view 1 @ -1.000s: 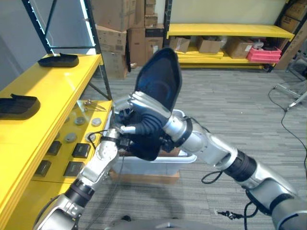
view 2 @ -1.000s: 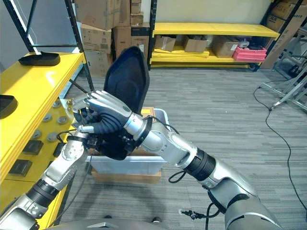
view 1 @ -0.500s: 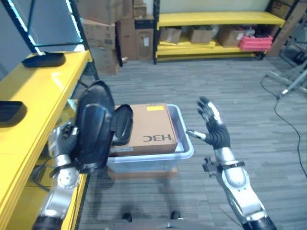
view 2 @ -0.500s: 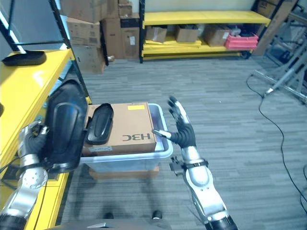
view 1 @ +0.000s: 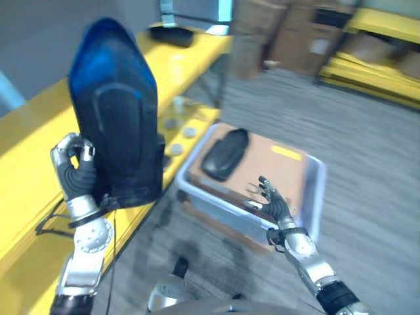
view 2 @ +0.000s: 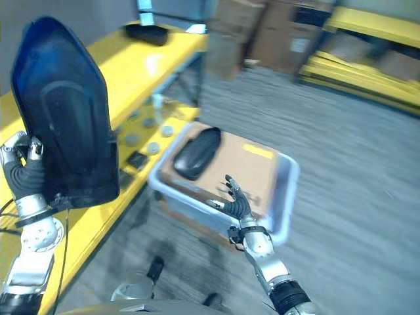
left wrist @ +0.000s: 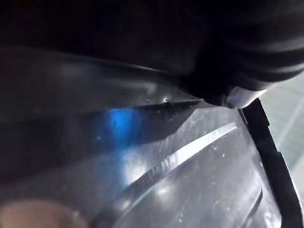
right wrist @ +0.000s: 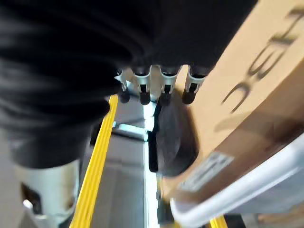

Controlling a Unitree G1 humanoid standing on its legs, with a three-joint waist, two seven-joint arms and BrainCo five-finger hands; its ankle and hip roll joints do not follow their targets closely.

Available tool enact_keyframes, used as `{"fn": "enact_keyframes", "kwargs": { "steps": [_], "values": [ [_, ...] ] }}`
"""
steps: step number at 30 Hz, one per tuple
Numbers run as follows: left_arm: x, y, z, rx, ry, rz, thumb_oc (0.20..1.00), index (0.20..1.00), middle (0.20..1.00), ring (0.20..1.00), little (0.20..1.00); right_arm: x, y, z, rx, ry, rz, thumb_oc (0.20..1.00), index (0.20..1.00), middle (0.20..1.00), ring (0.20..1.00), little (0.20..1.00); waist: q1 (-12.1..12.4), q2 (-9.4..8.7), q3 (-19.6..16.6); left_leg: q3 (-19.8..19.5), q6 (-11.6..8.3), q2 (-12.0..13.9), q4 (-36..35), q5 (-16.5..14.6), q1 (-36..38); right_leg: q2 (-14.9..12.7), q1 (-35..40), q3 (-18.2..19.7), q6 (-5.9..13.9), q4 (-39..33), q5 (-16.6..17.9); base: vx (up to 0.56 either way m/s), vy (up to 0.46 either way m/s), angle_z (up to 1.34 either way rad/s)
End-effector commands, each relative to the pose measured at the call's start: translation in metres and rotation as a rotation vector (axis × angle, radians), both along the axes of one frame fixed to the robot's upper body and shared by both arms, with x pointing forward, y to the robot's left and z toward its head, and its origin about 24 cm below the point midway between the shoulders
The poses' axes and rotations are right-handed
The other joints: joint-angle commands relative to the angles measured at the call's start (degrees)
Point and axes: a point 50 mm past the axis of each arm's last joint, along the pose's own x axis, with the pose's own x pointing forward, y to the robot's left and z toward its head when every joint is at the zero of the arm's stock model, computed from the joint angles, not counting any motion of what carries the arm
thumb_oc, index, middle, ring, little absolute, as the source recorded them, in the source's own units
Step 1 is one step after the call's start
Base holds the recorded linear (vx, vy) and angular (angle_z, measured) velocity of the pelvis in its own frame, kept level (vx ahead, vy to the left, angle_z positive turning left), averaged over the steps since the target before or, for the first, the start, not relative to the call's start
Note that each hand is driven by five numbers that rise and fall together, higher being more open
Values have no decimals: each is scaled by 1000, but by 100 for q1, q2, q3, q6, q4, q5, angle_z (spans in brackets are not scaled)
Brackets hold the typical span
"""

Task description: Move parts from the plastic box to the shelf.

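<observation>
Holding large black part [view 1: 117,115] upright over yellow shelf [view 1: 33,141], left hand [view 1: 77,172] curled round its edge | right hand [view 1: 271,201] fingers spread, empty, beside plastic box [view 1: 314,197] | smaller black part [view 1: 224,152] lying on cardboard box [view 1: 282,167] inside plastic box

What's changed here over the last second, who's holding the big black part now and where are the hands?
The right hand has let go of the big black part and pulled back; it now hovers open over the cardboard box in the plastic box. The left hand alone grips the part, raised upright beside the yellow shelf. The small black part still lies on the cardboard.
</observation>
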Motion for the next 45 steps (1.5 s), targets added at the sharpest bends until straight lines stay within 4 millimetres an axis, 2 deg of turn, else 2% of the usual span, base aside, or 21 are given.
{"fn": "enact_keyframes", "kwargs": {
  "steps": [1,6,12,13,14,15,16,17,19,23,24,26,31,32,33,35,36,37,39,42,45],
  "values": [
    [-18,4,33,65,-195,-31,200,200,200,200,200,7,7,16,-37,-104,23,1000,1000,1000,1000,1000,-156,-304,-130,2244,-13,526,268,80,-211,-348,377,-553,278,-54,-540,-123,-69,171],
    [-25,8,27,23,-167,-36,200,200,200,200,200,4,11,12,6,-80,10,1000,1000,1000,1000,1000,43,-400,-229,2060,102,175,970,-333,-561,-361,451,-715,177,-42,-662,51,4,105],
    [-21,0,34,66,-169,-92,200,200,200,200,200,5,23,7,-2,-67,27,1000,1000,1000,1000,1000,89,-440,-412,1981,384,-185,535,-563,-133,-791,584,-889,430,574,-601,236,250,24],
    [-14,-7,42,76,-202,-130,200,200,200,200,200,4,28,4,26,-51,13,1000,1000,1000,1000,1000,-208,-365,-422,1828,725,-590,246,-876,355,-1580,429,-789,770,1882,41,339,391,18],
    [-14,-7,42,76,-203,-129,200,200,200,200,200,4,28,4,25,-52,12,1000,1000,1000,1000,1000,-222,-377,-408,1825,759,-637,220,-873,377,-1651,426,-794,806,1956,41,430,490,45],
    [-13,-10,44,82,-212,-144,200,200,200,200,200,3,31,2,32,-44,16,1000,1000,1000,1000,1000,-369,-317,-357,1697,858,-727,127,-950,530,-1852,267,-560,870,2483,257,198,242,89],
    [-5,-17,50,106,-230,-184,200,200,200,200,200,1,38,0,67,-35,22,1000,1000,1000,1000,1000,-788,-251,-211,1445,965,-761,-71,-966,765,-1834,-395,502,819,3401,127,184,213,97],
    [-5,-17,51,106,-232,-184,200,200,200,200,200,2,38,1,68,-36,22,1000,1000,1000,1000,1000,-757,-258,-216,1479,963,-761,-89,-948,752,-1847,-455,541,795,3446,102,132,99,85],
    [-2,-23,50,117,-233,-223,200,200,200,200,200,0,43,-2,97,-21,36,1000,1000,1000,1000,1000,-830,-200,-154,1172,857,-680,-222,-931,825,-1353,-926,1378,612,3073,-385,103,-92,62],
    [-1,-26,51,134,-231,-243,200,200,200,200,200,0,46,0,114,-30,52,1000,1000,1000,1000,1000,-847,-194,-61,895,709,-543,-241,-807,742,-859,-1172,1602,483,1667,-278,67,-168,20],
    [4,-31,48,117,-217,-281,200,200,200,200,200,-2,42,-2,112,-23,51,1000,1000,1000,1000,1000,-1024,-286,-52,529,655,-620,-241,-846,793,-391,-1314,2445,570,875,-179,233,-183,106],
    [12,-40,41,93,-175,-349,200,200,200,200,200,-9,28,-5,66,-13,31,1000,1000,1000,1000,1000,-1144,-335,-27,1,630,-706,-241,-879,801,-161,-1455,3080,610,378,195,277,-254,181],
    [6,-33,33,49,-149,-317,200,200,200,200,200,-22,17,-31,-31,103,28,1000,1000,1000,1000,1000,-1141,-320,-143,-232,516,-643,-161,-952,791,-99,-1047,2853,498,-97,197,209,-282,148],
    [6,-32,32,29,-154,-296,200,200,200,200,200,-26,12,-43,-56,154,17,1000,1000,1000,1000,1000,-1166,-348,-40,-120,423,-704,619,-1242,498,-150,-941,2752,445,-74,119,129,-250,25],
    [8,-33,31,29,-153,-295,200,200,200,200,200,-31,3,-52,-112,203,4,1000,1000,1000,1000,1000,-1149,-362,109,43,216,-789,1335,-1261,151,-201,-793,2644,357,-74,-5,75,-201,25],
    [10,-33,28,37,-133,-281,200,200,200,200,200,-36,-6,-62,-175,253,-7,1000,1000,1000,1000,1000,-1151,-358,177,203,127,-659,1526,-1178,-53,-213,-646,2481,306,-97,-93,97,-66,26],
    [10,-32,26,50,-117,-269,200,200,200,200,200,-42,-14,-70,-191,297,-38,1000,1000,1000,1000,1000,-1201,-348,160,413,123,-316,1176,-1049,-28,-246,-583,2383,337,-97,-140,138,-29,23],
    [10,-32,26,50,-117,-269,200,200,200,200,200,-42,-14,-70,-191,297,-38,1000,1000,1000,1000,1000,-1197,-347,157,417,118,-312,1128,-1027,-4,-242,-583,2386,334,-97,-140,116,37,41],
    [15,-26,26,55,-113,-211,200,200,200,200,200,-44,-15,-72,-177,310,-54,1000,1000,1000,1000,1000,-1238,-326,142,451,62,47,603,-637,-64,-229,-611,2416,378,-97,-206,93,40,33],
    [24,-22,19,71,-66,-143,200,200,200,200,200,-49,-16,-77,-171,332,-55,1000,1000,1000,1000,1000,-1339,-206,42,365,-15,257,-83,-342,63,-98,-609,2525,401,-97,-342,156,78,-16],
    [38,-15,16,94,-27,-70,200,200,200,200,200,-52,-10,-78,-93,343,-58,1000,1000,1000,1000,1000,-1539,-110,-90,491,-59,272,-241,-365,282,-89,-577,2711,440,-97,-343,179,126,-48]
  ]
}}
